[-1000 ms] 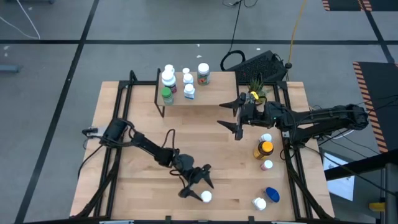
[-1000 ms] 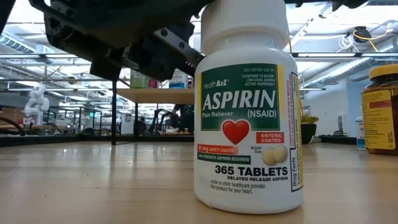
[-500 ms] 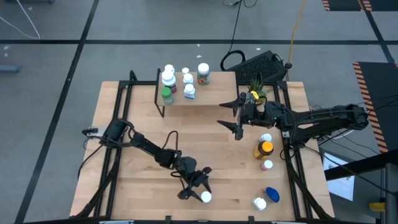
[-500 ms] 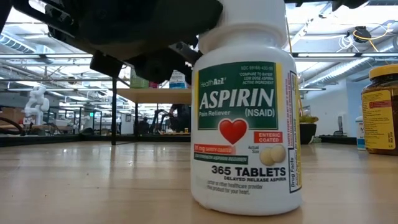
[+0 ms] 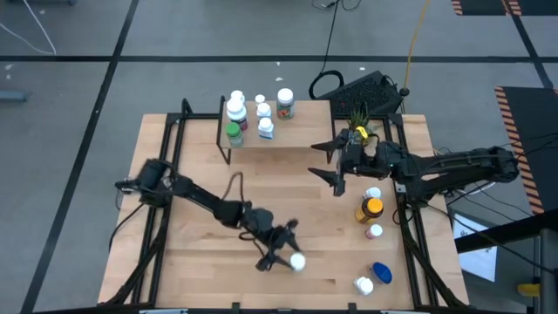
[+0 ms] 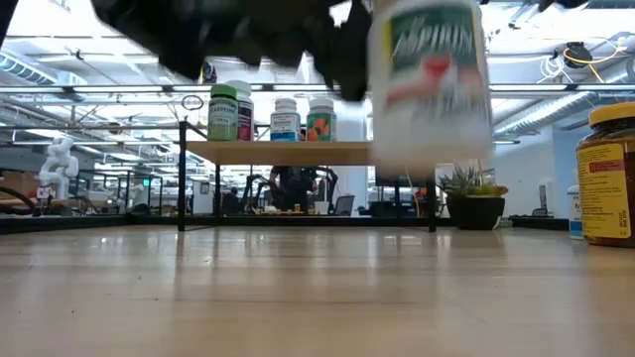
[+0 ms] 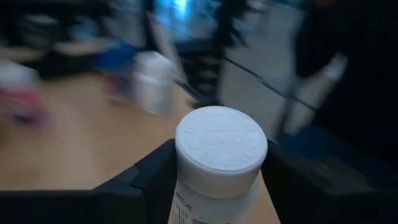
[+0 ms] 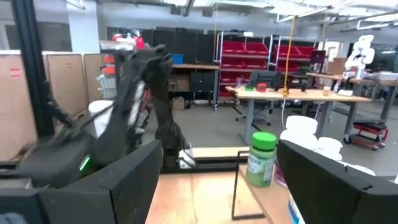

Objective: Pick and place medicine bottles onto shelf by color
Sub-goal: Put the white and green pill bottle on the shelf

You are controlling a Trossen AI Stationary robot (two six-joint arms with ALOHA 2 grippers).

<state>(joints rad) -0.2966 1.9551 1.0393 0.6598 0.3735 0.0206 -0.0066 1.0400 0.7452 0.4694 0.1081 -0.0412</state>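
The left gripper [image 5: 281, 250], near the front of the table [image 5: 196, 196], is clamped on a white aspirin bottle [image 6: 429, 84], which hangs clear of the tabletop. At the table's back the shelf [image 5: 301, 131] carries several medicine bottles [image 5: 260, 115]. At its right end the right gripper [image 5: 329, 165] hovers with jaws spread wide, empty.

- The aspirin bottle [image 6: 430, 84] is motion-blurred in the low view, its label barely legible and its cap cut off at twelve o'clock.
- An amber bottle [image 6: 607, 174] is cropped at three o'clock.
- Background bottles [image 7: 152, 81] in the left wrist view are smeared.
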